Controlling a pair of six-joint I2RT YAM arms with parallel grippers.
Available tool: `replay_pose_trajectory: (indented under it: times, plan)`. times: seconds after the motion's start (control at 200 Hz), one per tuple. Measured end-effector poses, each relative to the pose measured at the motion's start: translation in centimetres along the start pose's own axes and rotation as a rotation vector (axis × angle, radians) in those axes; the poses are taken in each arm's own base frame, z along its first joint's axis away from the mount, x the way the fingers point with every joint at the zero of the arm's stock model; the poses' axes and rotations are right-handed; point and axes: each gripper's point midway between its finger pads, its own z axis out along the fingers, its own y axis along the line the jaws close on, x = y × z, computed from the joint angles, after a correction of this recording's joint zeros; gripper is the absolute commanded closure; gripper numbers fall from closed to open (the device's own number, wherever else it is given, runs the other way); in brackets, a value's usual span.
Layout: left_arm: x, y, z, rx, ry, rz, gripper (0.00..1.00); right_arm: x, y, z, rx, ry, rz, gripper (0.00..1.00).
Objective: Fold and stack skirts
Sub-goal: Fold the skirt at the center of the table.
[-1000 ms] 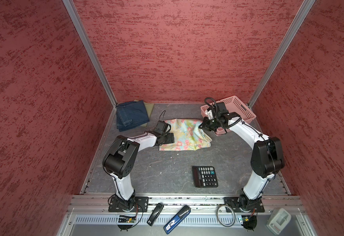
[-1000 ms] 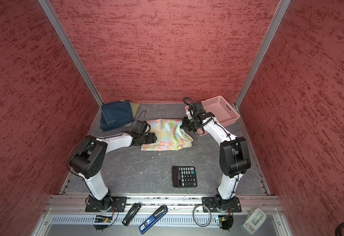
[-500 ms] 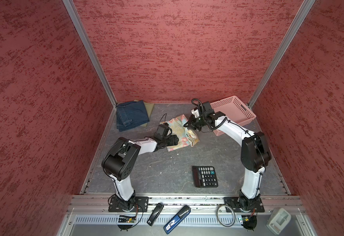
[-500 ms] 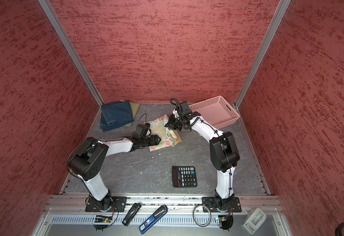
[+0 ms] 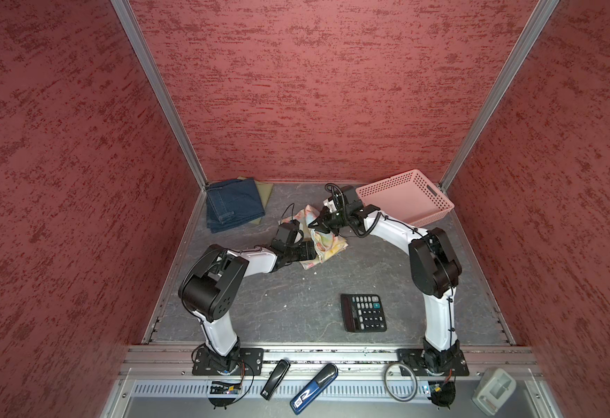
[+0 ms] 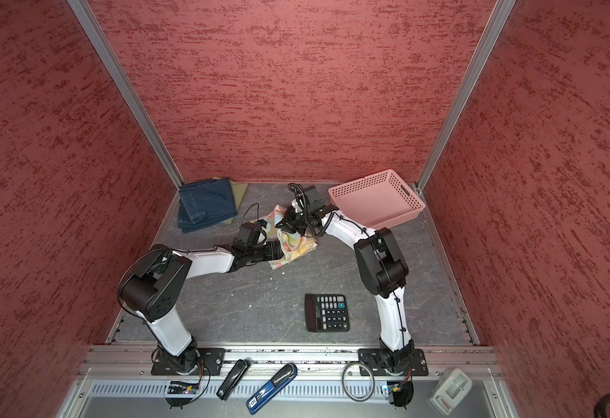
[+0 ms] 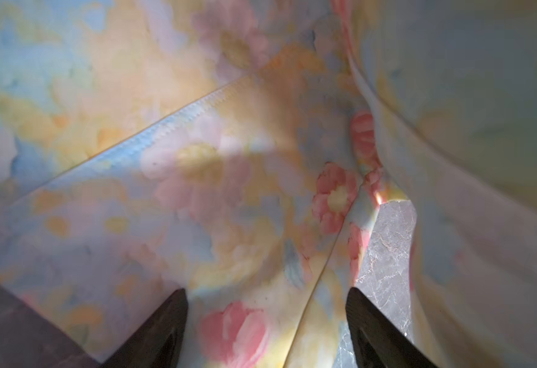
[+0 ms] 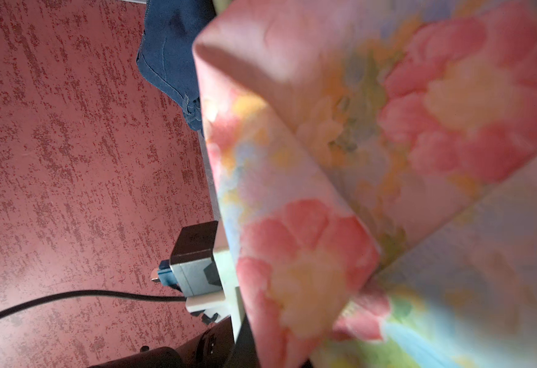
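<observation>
Grey tabletop (image 5: 296,296): floral skirt (image 5: 332,246) limp and light, best taken by hem; right gripper (image 5: 315,226) pinches it, left gripper (image 7: 265,291) splayed

No legible text — calculator (image 5: 364,312) keys, white logo on blue tool (image 5: 313,388) too small

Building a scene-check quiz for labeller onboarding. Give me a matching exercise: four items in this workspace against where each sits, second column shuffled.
Things:
1. denim skirt
2. floral skirt
3. pink basket
4. calculator

Places:
A. far right corner
B. towards the front, apart from all cloth
C. far left corner, lying on the olive skirt
D. in the middle, gripped by the right pincer

Pairs: 1-C, 2-D, 3-A, 4-B
</observation>
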Motion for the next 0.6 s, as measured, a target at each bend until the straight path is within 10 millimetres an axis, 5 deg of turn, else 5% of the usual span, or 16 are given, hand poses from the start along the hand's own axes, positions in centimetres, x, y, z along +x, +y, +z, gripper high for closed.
replay_pose_trajectory:
  times: [0.351, 0.601]
  plan:
    - [1.0, 1.9, -3.1, 0.026, 0.02, -0.077, 0.15, -1.0, 1.6, -0.9, -0.036, -0.013, -0.033, 1.0]
    - [-1.3, 1.6, -6.2, 0.077, -0.052, -0.134, 0.18, -2.9, 0.2, -2.8, -0.008, -0.041, -0.052, 1.0]
